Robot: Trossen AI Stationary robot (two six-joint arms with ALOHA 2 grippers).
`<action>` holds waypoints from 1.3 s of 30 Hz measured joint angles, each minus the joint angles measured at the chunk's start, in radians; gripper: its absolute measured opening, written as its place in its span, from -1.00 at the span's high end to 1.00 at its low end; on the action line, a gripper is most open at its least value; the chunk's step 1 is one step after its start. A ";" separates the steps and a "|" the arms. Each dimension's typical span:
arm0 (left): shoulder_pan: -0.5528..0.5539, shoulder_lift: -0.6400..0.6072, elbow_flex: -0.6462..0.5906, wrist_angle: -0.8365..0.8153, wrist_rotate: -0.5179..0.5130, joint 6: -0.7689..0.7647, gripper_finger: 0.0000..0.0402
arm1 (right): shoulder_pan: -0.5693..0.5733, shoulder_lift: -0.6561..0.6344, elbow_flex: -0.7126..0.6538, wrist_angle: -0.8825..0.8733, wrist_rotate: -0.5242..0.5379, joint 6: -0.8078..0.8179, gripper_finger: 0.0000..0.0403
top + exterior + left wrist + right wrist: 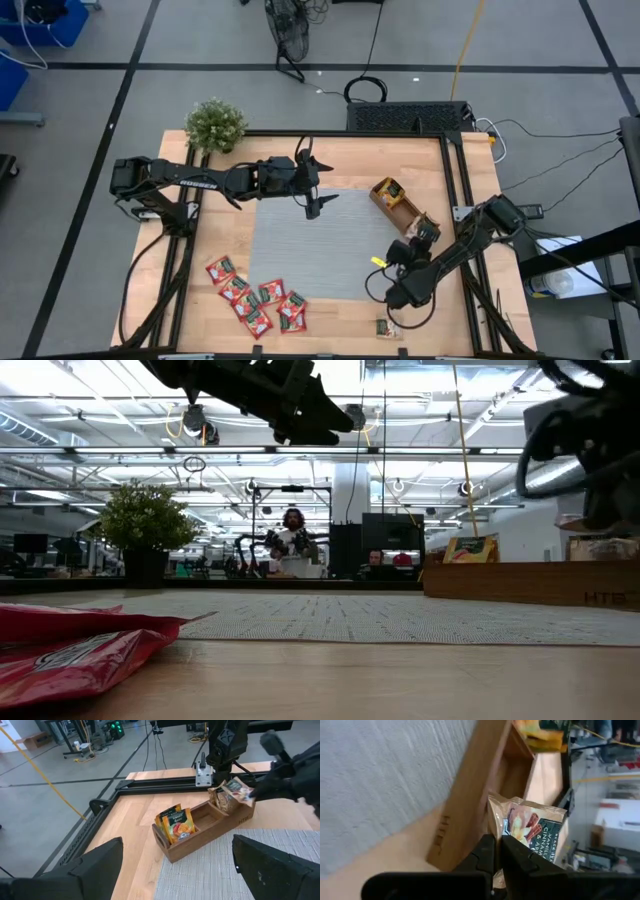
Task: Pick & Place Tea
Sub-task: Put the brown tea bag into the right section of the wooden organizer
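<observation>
**Sachet held at the tray's end**

The right claw is clenched on a pale sachet over the tray end compartment. The left claw hangs spread above the mat; red sachets lie on the table

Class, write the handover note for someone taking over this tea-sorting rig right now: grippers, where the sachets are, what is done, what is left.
Right gripper: shut on a pale cinnamon sachet, held at the near end of the wooden tray, not yet released.
Left gripper: open, empty, hovering above the far edge of the grey mat.
Done: orange-yellow sachets stand in the tray's far compartment.
Left: drop the held sachet in; then the red sachets heaped on the table near the mat's front left corner, and one pale sachet by the front edge.
</observation>
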 joint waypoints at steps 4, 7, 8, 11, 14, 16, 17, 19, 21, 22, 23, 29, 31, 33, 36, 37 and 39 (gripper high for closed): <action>0.000 0.000 0.000 0.000 0.000 0.000 -0.82 | -0.009 0.002 -0.040 0.022 -0.043 0.006 0.94; 0.000 0.000 0.000 0.000 0.000 0.000 -0.82 | -0.013 0.002 -0.055 0.023 -0.050 0.006 0.92; 0.000 0.000 0.000 0.000 0.000 0.000 -0.82 | -0.014 0.001 -0.057 0.026 -0.050 0.009 0.90; 0.000 0.000 0.000 0.000 0.000 0.000 -0.82 | -0.014 0.001 -0.065 0.037 -0.050 0.009 0.83; 0.000 0.000 0.000 0.000 0.000 0.000 -0.82 | -0.015 0.001 -0.065 0.038 -0.049 0.009 0.70; 0.000 0.000 0.000 0.000 0.000 0.000 -0.82 | -0.016 0.001 -0.065 0.036 -0.045 0.010 0.60; 0.000 0.000 0.000 0.000 0.000 0.000 -0.82 | -0.017 0.001 -0.065 0.034 -0.037 0.011 0.55; 0.000 0.000 0.000 0.000 0.000 0.000 -0.82 | -0.019 0.001 -0.065 0.035 -0.016 0.022 0.46; 0.000 0.000 0.000 0.000 0.000 0.000 -0.82 | -0.025 0.001 -0.065 0.035 0.007 0.031 0.37; 0.000 0.000 0.000 0.000 0.000 0.000 -0.82 | -0.028 0.001 -0.065 0.036 0.013 0.032 0.34; 0.000 0.000 0.000 0.000 0.000 0.000 -0.82 | -0.033 0.001 -0.065 0.033 0.021 0.032 0.31; 0.000 0.000 0.000 0.000 0.000 0.000 -0.82 | -0.059 0.001 -0.065 0.030 0.035 0.006 0.20; 0.000 0.000 0.000 0.000 0.000 0.000 -0.82 | -0.068 0.001 -0.066 0.026 0.035 0.000 0.20; 0.000 0.000 0.000 0.000 0.000 0.000 -0.82 | -0.074 0.001 -0.071 0.027 0.034 0.001 0.21; 0.000 0.000 0.000 0.000 0.000 0.000 -0.82 | -0.084 0.001 -0.085 0.040 0.034 -0.014 0.23; 0.000 0.000 0.000 0.000 0.000 0.000 -0.82 | -0.088 0.001 -0.092 0.045 0.034 -0.022 0.24; 0.000 0.000 0.000 0.000 0.000 0.000 -0.82 | -0.095 0.001 -0.110 0.056 0.032 -0.026 0.25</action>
